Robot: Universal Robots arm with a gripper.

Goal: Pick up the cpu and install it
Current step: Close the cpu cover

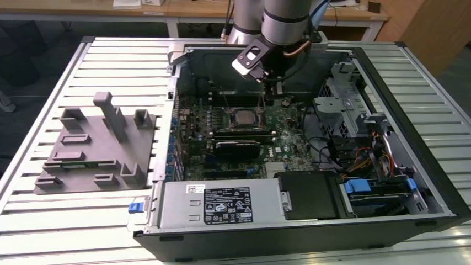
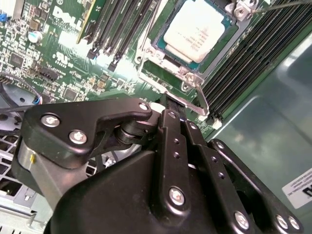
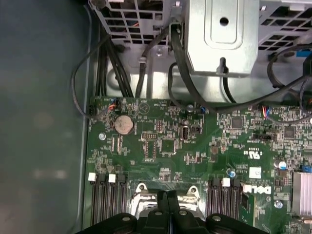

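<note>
Starting at the exterior view's left: grey moulded tray (image 1: 96,146) on the slatted table (image 1: 66,232), well apart from the work; just beside it, the open computer case (image 1: 294,237), with the power supply (image 1: 220,204) along the near wall; further in, the motherboard (image 1: 290,127) flat on the case floor; near its middle, the cpu (image 1: 243,117), silver top up, lying square in its seat.

Next to the right and a little beyond the chip, the gripper (image 1: 278,98), hanging point-down from the arm (image 1: 283,16), low over the board and beside the socket rather than above the chip. In the second wrist view, fingers (image 2: 171,131) drawn together with nothing between them; tips close by the socket lever (image 2: 201,100), touching or just clear, impossible to say; beyond them the cpu flat within the socket frame (image 2: 146,56), memory slots (image 2: 253,53) alongside. In the first wrist view, the same closed tips at the frame's edge, coin cell (image 3: 123,125) well apart across the board.

Furthest right in the exterior view: drive cage (image 1: 335,105) and cable bundle (image 1: 353,160).

Judged as the installing step, far along: pick-up done, chip in its seat, empty pincer at the latch end of the socket; locked or not, not to be read. Whatever follows would seem to call for small, slow motion; lever and memory slots close by the tips, chip not to be nudged out of square.
</note>
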